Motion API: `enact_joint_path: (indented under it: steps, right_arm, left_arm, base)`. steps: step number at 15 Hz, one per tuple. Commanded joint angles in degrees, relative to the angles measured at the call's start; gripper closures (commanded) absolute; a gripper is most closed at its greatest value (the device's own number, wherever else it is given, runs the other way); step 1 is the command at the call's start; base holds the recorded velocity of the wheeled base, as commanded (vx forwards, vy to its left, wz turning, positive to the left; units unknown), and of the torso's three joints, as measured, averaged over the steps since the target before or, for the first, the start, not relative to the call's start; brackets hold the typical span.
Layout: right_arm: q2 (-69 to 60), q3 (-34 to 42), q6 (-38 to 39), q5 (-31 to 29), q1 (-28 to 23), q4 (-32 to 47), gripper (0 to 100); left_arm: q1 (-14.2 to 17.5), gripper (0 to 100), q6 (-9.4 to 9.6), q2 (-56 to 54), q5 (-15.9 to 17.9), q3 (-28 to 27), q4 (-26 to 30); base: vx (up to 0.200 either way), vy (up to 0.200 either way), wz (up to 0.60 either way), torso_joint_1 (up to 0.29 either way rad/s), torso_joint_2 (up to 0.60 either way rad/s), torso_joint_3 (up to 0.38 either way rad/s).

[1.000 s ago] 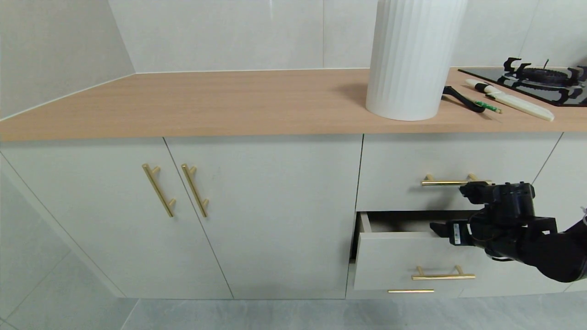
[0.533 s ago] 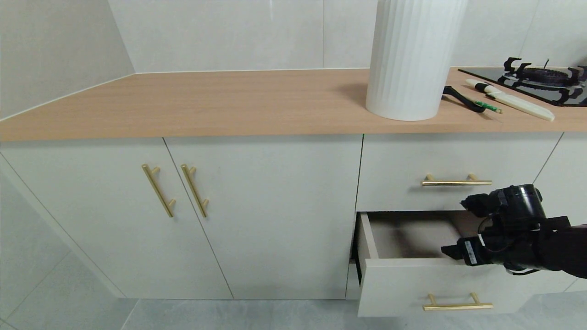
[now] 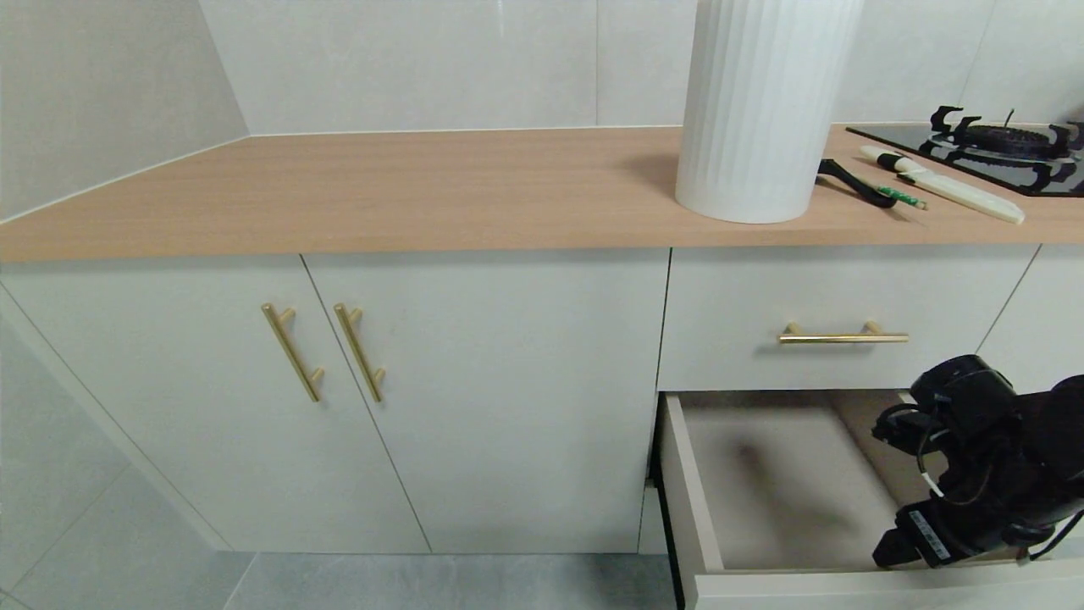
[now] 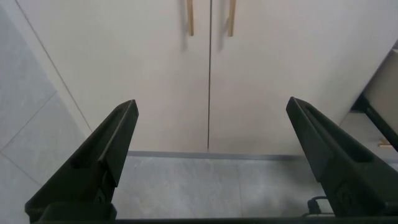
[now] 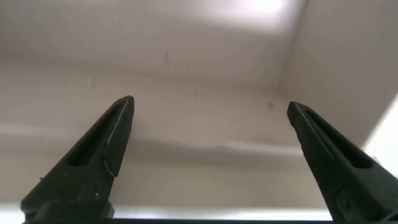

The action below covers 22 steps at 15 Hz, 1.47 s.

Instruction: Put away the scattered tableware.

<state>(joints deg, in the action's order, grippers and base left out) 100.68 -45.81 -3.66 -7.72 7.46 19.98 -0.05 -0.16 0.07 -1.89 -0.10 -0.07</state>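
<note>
The lower drawer (image 3: pixel 690 500) stands wide open at the lower right of the frame. The right pincer (image 3: pixel 891 487) sits just inside its front edge, fingers apart and clamped on nothing. The left pincer (image 4: pixel 211 162) is likewise spread with nothing between its fingers, and faces the cabinet doors (image 4: pixel 208 68) and the floor.

The scattered tableware lies on the worktop (image 3: pixel 381 186) at the upper right of the frame, between the white ribbed vessel (image 3: pixel 758 110) and the gas hob (image 3: pixel 999 144). There is a black-handled utensil (image 3: pixel 851 182) just beside the vessel's base, a thin green-patterned stick (image 3: pixel 902 197) next to it, and a cream knife (image 3: pixel 948 188) nearest the hob. All three slant the same way, from upper left down to lower right.

From the right pincer the tableware lies straight up the frame, above the shut upper drawer (image 3: pixel 843 288) and the worktop's lip. The right arm looks much the nearer. It would probably have to lift clear of the drawer, rise past that lip, and close across a utensil's long axis rather than along it.
</note>
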Motion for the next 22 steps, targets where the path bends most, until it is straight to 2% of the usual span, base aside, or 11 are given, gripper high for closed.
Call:
enact_joint_path:
  steps: [1, 7, 15, 19, 22]
  right_arm:
    - [-2.24, -1.03, -0.12, 0.07, 0.71, 3.05, 0]
    - [-1.89, 0.11, 0.05, -0.19, 1.50, 3.75, 0]
    - [-1.10, 4.68, -1.35, -1.25, 5.02, 4.63, 0]
    - [-1.28, 4.50, -1.79, -1.86, 5.37, 9.11, 0]
    - [-2.86, 0.90, -1.00, -2.30, 5.72, 9.64, 0]
  left_arm:
    - [0.05, 0, -0.02, 0.01, -0.04, 0.01, -0.01]
    - [0.05, 0, -0.02, 0.01, -0.04, 0.01, -0.01]
    - [0.05, 0, -0.02, 0.01, -0.04, 0.01, -0.01]
    - [0.05, 0, -0.02, 0.01, -0.04, 0.01, -0.01]
    - [0.05, 0, -0.02, 0.01, -0.04, 0.01, -0.01]
  base:
    - [0.000, 0.000, 0.00, 0.000, 0.00, 0.000]
    - [0.000, 0.000, 0.00, 0.000, 0.00, 0.000]
    - [0.000, 0.000, 0.00, 0.000, 0.00, 0.000]
    - [0.000, 0.000, 0.00, 0.000, 0.00, 0.000]
    - [0.000, 0.000, 0.00, 0.000, 0.00, 0.000]
